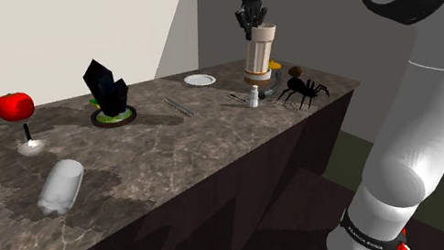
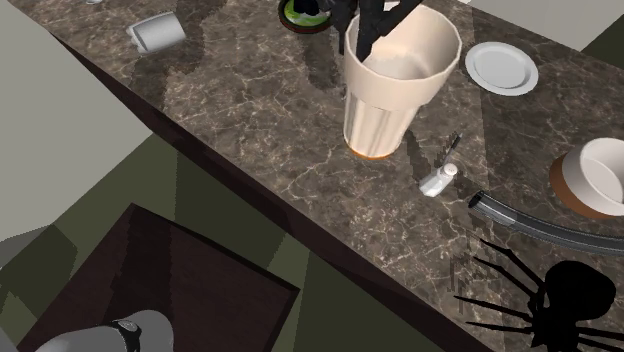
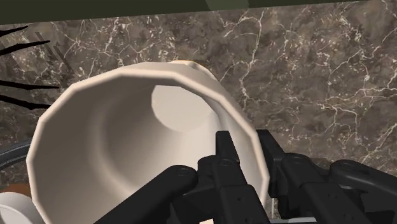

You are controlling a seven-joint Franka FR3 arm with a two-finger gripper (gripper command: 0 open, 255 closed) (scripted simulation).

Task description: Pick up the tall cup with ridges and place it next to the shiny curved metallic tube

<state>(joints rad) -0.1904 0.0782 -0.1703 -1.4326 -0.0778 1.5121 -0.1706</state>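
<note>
A tall cream cup with ridged sides (image 1: 260, 53) (image 2: 395, 90) (image 3: 127, 146) hangs upright over the right end of the dark marble counter (image 1: 170, 156). My black gripper (image 1: 254, 19) (image 2: 375, 25) (image 3: 248, 149) is shut on its rim, one finger inside the cup and one outside. The curved metallic tube (image 2: 530, 222) lies on the counter to the second exterior view's right of the cup, past a small white bottle (image 2: 438, 181) (image 1: 254, 97). I cannot tell whether the cup's base touches the counter.
A black spider figure (image 1: 303, 90) (image 2: 565, 300) sits by the counter's corner and a brown bowl (image 2: 600, 175) beside the tube. A white plate (image 1: 200, 79), a black crystal on a green dish (image 1: 108, 92), a tomato (image 1: 14, 106) and a tipped white mug (image 1: 61, 186) lie further along.
</note>
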